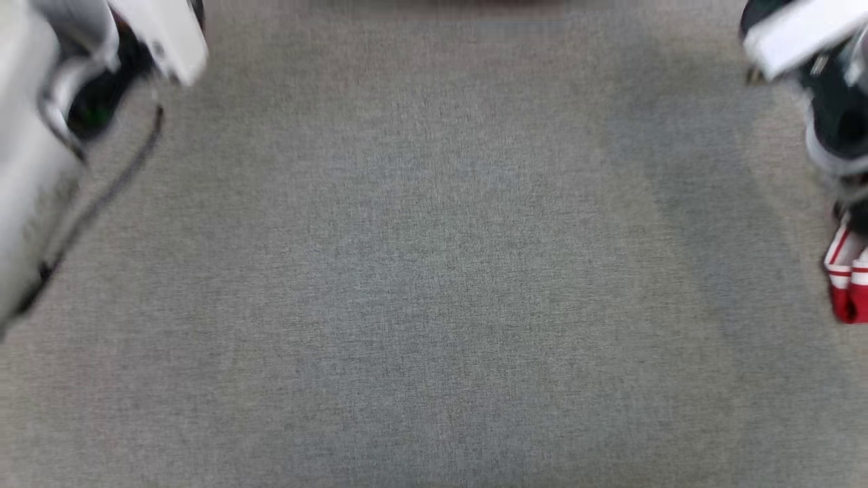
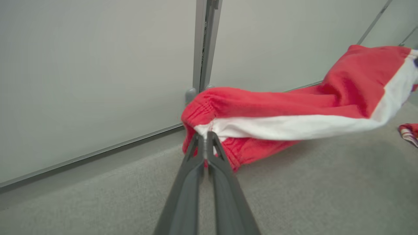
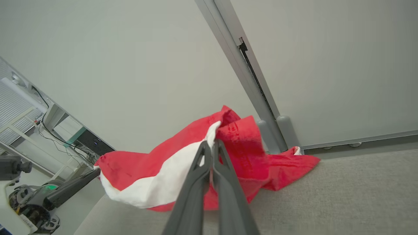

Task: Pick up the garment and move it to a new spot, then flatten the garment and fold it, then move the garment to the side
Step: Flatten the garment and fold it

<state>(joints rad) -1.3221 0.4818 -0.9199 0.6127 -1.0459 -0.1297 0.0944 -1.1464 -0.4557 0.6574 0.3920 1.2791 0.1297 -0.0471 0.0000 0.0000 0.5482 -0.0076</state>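
Left claw: left gripper (image 2: 205, 135), two long dark fingers pinched tight on the gathered edge of the red and white fabric garment (image 2: 277, 107)
Right claw: right gripper (image 3: 212, 143) clamped on the other end of the same cloth, right at the white band
Garment position: strung between both arms and sagging in the middle, close to the pale grey partition wall (image 2: 81, 81); its lower folds look to touch the flat grey woven surface (image 1: 434, 271)
Risk, slip: each bite takes only a thin edge; I judge a sharp pull apart could strip the cloth from one claw
Risk, snag: trailing folds lie beside the grey metal post (image 3: 251, 85) and its feet; dragging could catch or bunch them
Risk, placing: my head view is blurred, so I could lay the cloth down crooked
Unclear: red and white striped scrap (image 1: 847, 278) under the right arm; I cannot tell whether it belongs to the garment
Writing: faint tone-on-tone print on the red cloth by the right claw, unreadable; no brand or label I can make out
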